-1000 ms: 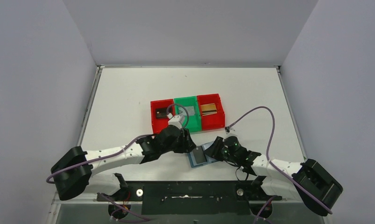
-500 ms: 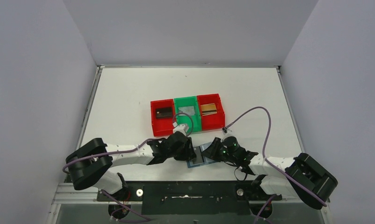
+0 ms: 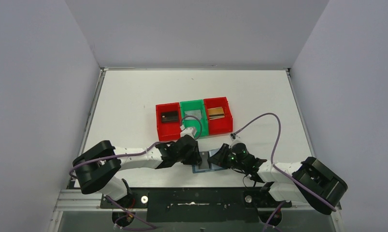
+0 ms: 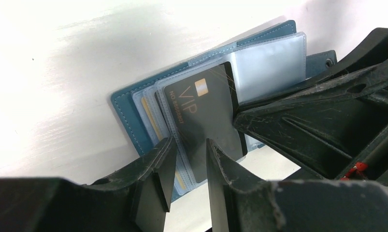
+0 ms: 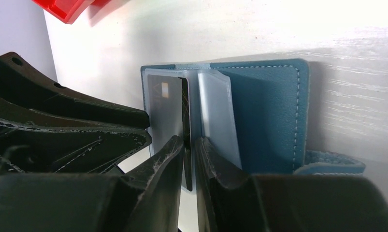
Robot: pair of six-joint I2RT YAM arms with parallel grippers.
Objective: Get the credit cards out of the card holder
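1. You are looking at the card holder (image 3: 205, 165) lying open on the tabletop (image 3: 134, 96), near the front edge and between your two arms.
2. Your left end effector (image 4: 188, 174) is sitting at the holder's left side. Its fingers are narrowly apart and straddling the near edge of the sleeves where the black VIP card (image 4: 201, 116) is showing. You cannot tell whether they are pinching anything.
3. Your right end effector (image 5: 189, 164) is facing it from the right with its fingers nearly together. That black card's edge is standing in the gap, and no firm grip is showing.
4. A clear sleeve (image 5: 218, 116) is standing just beside the card.
5. Behind the holder, three bins are sitting in a row:
   - the left red bin (image 3: 167, 105) is holding a black card (image 3: 170, 116);
   - the green bin (image 3: 192, 103) is holding a silver-grey card (image 3: 194, 114);
   - the right red bin (image 3: 216, 100) is holding a gold-brown card (image 3: 216, 112).
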